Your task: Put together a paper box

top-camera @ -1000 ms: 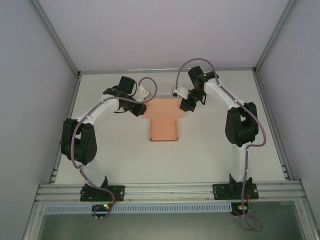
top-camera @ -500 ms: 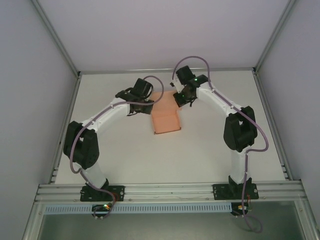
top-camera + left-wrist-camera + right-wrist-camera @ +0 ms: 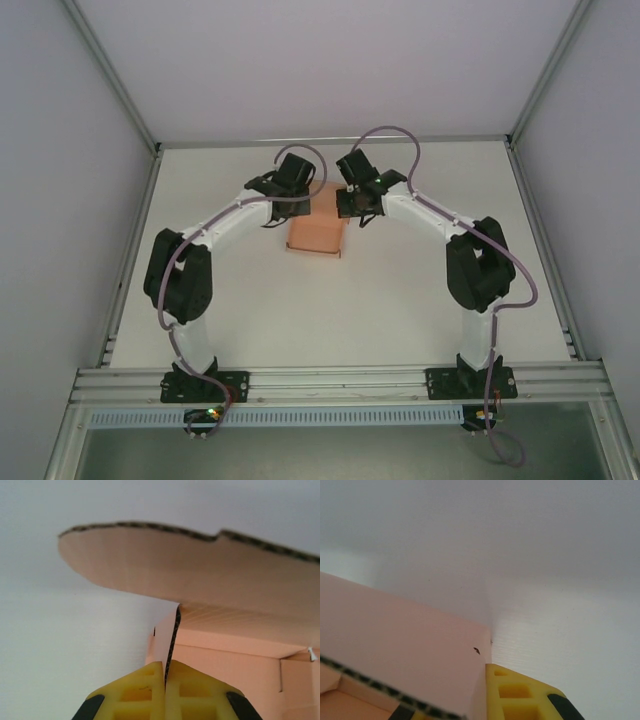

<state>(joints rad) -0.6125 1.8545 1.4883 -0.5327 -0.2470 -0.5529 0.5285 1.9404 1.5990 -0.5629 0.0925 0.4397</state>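
Two grippers sit at the paper box [image 3: 316, 235], which lies on the white table [image 3: 420, 300] between them and just nearer the arm bases in the overhead view. The left gripper [image 3: 165, 674] is pinched together on an upright wall of the box. Its yellow fingers [image 3: 140, 690] press tight on either side of the thin corrugated edge. Above those fingertips a rounded flap [image 3: 165, 562] hangs over and cuts off whatever lies beyond it. To the right of the gripper the pink inside of the box can be seen, though its lower right corner runs out of frame.

The right gripper [image 3: 350, 207] is harder to read. From its wrist camera, one yellow finger [image 3: 520, 695] lies against the outer face of a pink panel. The panel covers nearly all of the other finger apart from a sliver at the bottom edge. It looks closed on that panel, with the card between its fingers. From above, both wrists and their cables [image 3: 395, 135] hide the far edge of the box, so the contact points cannot be made out there.
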